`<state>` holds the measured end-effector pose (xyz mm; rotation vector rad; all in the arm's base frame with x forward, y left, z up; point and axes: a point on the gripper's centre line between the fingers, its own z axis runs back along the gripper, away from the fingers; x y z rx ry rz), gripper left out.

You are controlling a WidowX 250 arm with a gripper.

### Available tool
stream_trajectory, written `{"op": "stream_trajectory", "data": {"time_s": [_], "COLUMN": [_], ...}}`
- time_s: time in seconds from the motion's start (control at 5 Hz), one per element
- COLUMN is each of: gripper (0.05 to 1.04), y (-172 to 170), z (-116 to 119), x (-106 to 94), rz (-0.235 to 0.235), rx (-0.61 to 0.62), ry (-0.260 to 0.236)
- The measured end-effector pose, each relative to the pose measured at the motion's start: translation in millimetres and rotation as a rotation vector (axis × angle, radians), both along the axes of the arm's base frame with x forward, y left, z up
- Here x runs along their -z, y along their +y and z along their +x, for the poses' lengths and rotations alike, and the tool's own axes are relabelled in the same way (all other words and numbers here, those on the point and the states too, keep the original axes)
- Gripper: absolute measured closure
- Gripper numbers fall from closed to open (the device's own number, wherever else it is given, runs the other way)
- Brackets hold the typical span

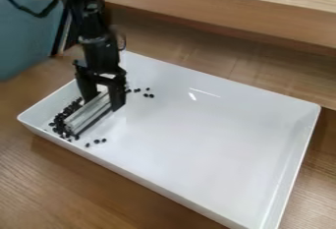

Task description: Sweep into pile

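The gripper (103, 95) hangs over the left end of a white tray (210, 139), shut on a pale, grey-white bar-shaped sweeper (89, 112). The sweeper stands low in the tray, slanting from the gripper toward the near left edge. Small black pieces (60, 124) lie bunched along the sweeper's left side. A few stray pieces (97, 141) are near the tray's front edge, and several others (148, 95) lie to the right of the gripper. Part of the sweeper is hidden behind the fingers.
The tray's raised walls run all around, on a brown wooden table (78, 188). A wooden ledge (230, 14) stands behind it. At the upper left is a blue-grey surface (26, 41), with the arm coming down beside it.
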<state>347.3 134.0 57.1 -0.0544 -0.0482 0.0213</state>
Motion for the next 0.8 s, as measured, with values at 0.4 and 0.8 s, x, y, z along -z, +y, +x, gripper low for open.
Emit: {"op": "stream_trajectory", "data": {"time_s": [0.4, 0.8], "gripper": [0.083, 0.083], "y": [-47, -107], "z": [23, 46], "x": [-43.0, -61.8], "rz": [0.028, -0.002], "rx": [0.103, 0.237], "ry": [0.008, -0.016]}}
